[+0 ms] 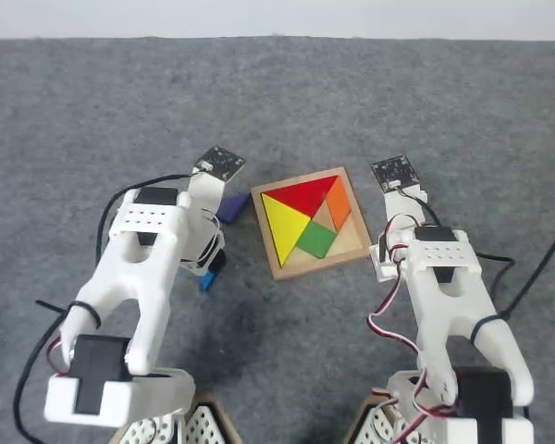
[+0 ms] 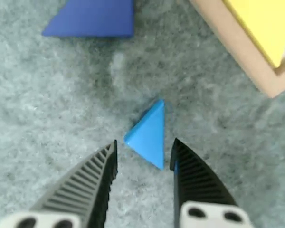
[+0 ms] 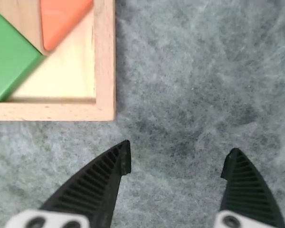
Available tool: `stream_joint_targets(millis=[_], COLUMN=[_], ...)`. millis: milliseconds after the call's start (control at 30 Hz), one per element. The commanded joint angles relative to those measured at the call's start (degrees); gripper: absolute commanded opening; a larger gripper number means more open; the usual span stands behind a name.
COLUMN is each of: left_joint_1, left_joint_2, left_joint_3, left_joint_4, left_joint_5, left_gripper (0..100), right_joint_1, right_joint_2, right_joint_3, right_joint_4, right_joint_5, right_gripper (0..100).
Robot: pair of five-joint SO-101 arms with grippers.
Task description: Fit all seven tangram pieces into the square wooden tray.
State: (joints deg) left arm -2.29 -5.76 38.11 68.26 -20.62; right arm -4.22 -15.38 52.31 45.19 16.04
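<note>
The square wooden tray [image 1: 276,265] lies at the table's middle and holds a red [image 1: 303,194], a yellow [image 1: 281,225], a green [image 1: 316,240] and an orange piece [image 1: 339,203]. A small light blue triangle [image 2: 149,134] lies on the carpet between the tips of my left gripper [image 2: 144,151], which is open around it and not touching. A dark blue piece [image 2: 92,19] lies beyond it, beside the tray's left corner [image 2: 237,42]. My right gripper [image 3: 179,159] is open and holds nothing, just off the tray's near right corner [image 3: 104,57].
Grey carpet covers the whole table. The tray has a bare floor patch [image 3: 57,80] next to the green piece [image 3: 9,61] and the orange piece [image 3: 61,19]. Cables run along both arms.
</note>
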Motion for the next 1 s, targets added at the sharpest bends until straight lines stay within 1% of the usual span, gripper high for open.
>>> stream_joint_targets(millis=[0, 200, 367, 467, 567, 767, 967], left_joint_1=[-0.2, -0.2, -0.2, -0.2, -0.1, 0.2, 4.1], left_joint_2=[1.3, 9.1, 12.0, 13.5, 13.9, 14.2, 14.2], left_joint_3=[-0.6, -2.5, -5.0, -5.2, -5.3, -4.9, -4.8], left_joint_4=[-1.6, -2.0, -2.1, -4.0, -4.1, -2.6, -2.1], left_joint_5=[-0.2, -0.3, -0.3, -0.1, -0.1, -0.2, 0.3], left_gripper=[20, 20, 20, 20, 19, 12, 5], right_joint_1=[0.4, 0.6, 0.7, 0.7, 0.7, 0.7, 0.7], right_joint_2=[-2.4, -2.4, -2.6, -2.6, -2.6, -2.6, -2.6], right_joint_3=[-0.6, -0.6, -0.6, -0.6, -0.6, -0.6, -0.6], right_joint_4=[-0.7, -0.7, -0.7, -0.7, -0.7, -0.7, -0.7], right_joint_5=[-0.6, -0.6, -0.6, -0.6, -0.6, -0.6, -0.6], right_gripper=[31.0, 31.0, 31.0, 31.0, 31.0, 31.0, 31.0])
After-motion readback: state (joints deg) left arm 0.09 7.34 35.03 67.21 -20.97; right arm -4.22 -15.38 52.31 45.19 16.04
